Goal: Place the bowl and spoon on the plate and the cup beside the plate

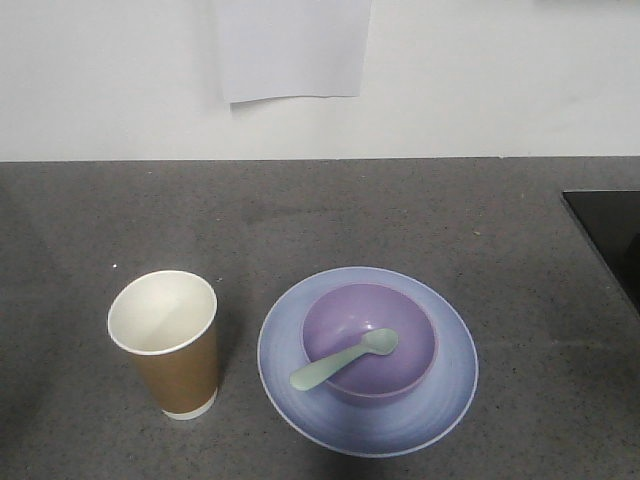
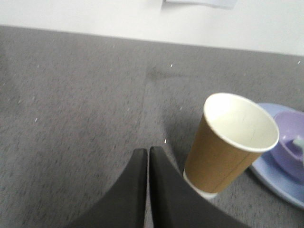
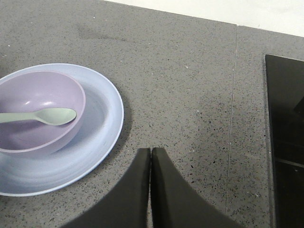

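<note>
Resting in lavender bowl (image 1: 369, 340) on plate (image 1: 440, 400), mint spoon (image 1: 344, 359); both end effectors pressed together.

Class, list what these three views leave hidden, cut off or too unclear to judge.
- Plate: left wrist view, cut by the right edge and partly behind the cup.
- Spoon: right wrist view, handle end cut by the left edge.
- Bowl base: front view, hidden by its own wall.
- Black panel: front view, cut by the right edge; unidentifiable.
- Left tool and right tool: absent from the front view.
</note>
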You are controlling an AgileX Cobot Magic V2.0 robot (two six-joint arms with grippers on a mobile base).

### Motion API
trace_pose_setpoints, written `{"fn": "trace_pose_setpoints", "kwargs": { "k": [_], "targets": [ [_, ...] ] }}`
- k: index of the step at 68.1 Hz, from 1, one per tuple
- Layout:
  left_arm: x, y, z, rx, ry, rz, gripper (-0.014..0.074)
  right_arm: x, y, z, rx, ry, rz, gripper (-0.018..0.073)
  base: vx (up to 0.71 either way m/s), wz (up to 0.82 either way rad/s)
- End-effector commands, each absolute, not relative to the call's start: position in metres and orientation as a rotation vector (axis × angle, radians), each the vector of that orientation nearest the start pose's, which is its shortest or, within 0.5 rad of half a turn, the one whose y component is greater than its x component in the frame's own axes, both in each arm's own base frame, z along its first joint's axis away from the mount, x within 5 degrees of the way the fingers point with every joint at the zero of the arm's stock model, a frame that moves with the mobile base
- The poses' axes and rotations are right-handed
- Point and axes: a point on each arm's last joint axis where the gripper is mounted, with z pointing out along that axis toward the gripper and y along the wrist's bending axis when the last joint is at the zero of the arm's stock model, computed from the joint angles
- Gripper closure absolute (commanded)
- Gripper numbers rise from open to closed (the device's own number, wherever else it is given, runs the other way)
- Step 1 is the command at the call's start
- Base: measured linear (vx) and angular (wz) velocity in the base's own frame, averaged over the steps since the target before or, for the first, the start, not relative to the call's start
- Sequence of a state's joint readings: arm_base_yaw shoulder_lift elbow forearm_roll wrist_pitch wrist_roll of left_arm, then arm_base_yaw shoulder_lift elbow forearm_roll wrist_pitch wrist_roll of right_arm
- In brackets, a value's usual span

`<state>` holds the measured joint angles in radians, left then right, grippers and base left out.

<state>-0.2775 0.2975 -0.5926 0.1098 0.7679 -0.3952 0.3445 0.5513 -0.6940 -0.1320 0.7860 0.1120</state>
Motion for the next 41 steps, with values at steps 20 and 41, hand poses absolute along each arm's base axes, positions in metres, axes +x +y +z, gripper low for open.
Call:
{"fn": "trace_pose_setpoints", "kwargs": {
  "k": [20,41],
  "targets": [
    [0.054,-0.008,0.274,-0.081,1.605,-0.277,0.0603,0.096,0.025,0.347,-0.285,2.024,0.113,0.0570,0.00,0.00],
    [0.049,-0.001,0.230,-0.146,1.483,-0.169,0.0603,0.096,0.025,0.347,-0.285,2.024,0.113,0.0570,0.00,0.00]
  ]
}}
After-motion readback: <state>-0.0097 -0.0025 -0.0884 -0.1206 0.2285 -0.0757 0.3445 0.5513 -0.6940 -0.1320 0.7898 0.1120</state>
